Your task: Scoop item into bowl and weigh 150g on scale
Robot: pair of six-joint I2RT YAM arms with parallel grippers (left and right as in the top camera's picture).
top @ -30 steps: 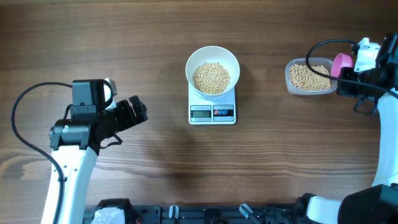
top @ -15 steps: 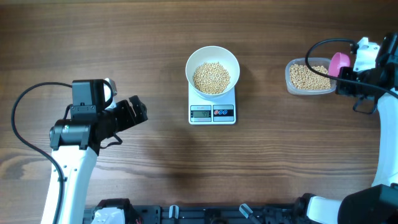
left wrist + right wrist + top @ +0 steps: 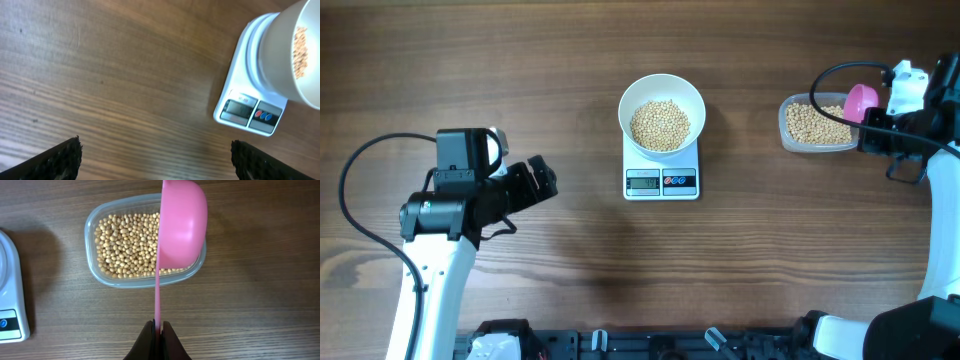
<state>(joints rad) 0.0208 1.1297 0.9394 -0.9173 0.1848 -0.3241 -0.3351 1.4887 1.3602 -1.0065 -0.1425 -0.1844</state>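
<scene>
since the beans (image 3: 660, 124) are looking loose and prone to rolling, some in the bowl (image 3: 625, 105) on the scale (image 3: 662, 183), more in the container (image 3: 125, 282), the right fingers (image 3: 149, 345) are clenching the stiff pink scoop (image 3: 182, 222) by its handle; the left fingers (image 3: 55, 160) are hanging released

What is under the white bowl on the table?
The bowl stands on the white scale. Only the scale's front strip shows, with its display and buttons. The bowl covers most of the platform. The display's number is too small to read.
</scene>
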